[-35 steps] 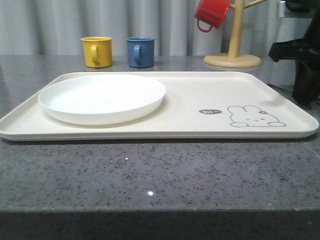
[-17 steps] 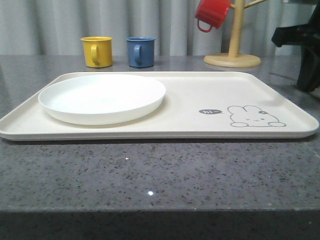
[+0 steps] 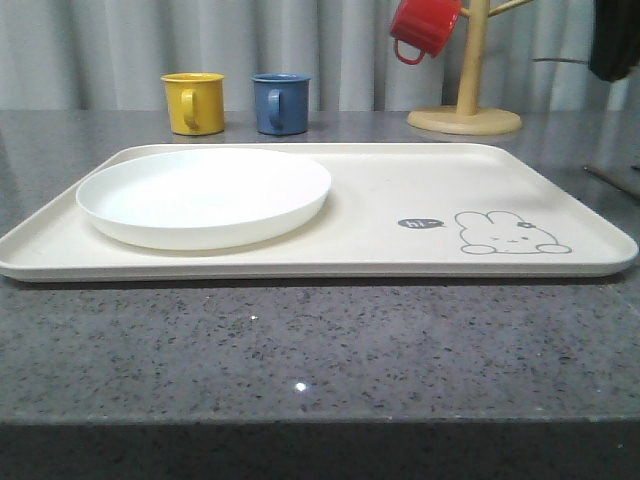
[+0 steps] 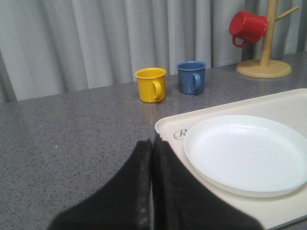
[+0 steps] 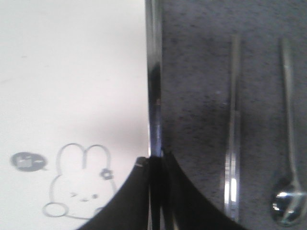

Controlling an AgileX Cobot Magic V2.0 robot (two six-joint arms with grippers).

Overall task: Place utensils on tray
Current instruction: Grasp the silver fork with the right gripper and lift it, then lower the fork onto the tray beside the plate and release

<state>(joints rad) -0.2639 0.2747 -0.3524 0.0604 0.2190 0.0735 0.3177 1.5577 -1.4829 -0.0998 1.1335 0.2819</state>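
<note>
Across the middle of the front view lies one cream tray (image 3: 400, 200) on a speckled grey worktop (image 3: 300, 350), carrying one round white plate (image 3: 204, 195) at centre left and a grey rabbit drawing (image 3: 510, 232) at lower right; behind stand one yellow mug (image 3: 193, 102) and one blue mug (image 3: 280, 103), with one red mug (image 3: 424, 27) hanging on a wooden mug tree (image 3: 468, 90) at upper right, against pale grey curtains (image 3: 120, 50). From the left wrist view, the left gripper (image 4: 152, 158) at bottom centre has its jaws pressed together on nothing, above bare worktop beside the tray's corner. From the right wrist view, the right gripper (image 5: 156, 165) at bottom centre clamps one shiny utensil handle (image 5: 153, 86) running up along the tray's edge; which utensil, I cannot tell. Right of it, on the worktop, lie one knife and one spoon (image 5: 289, 143).
</note>
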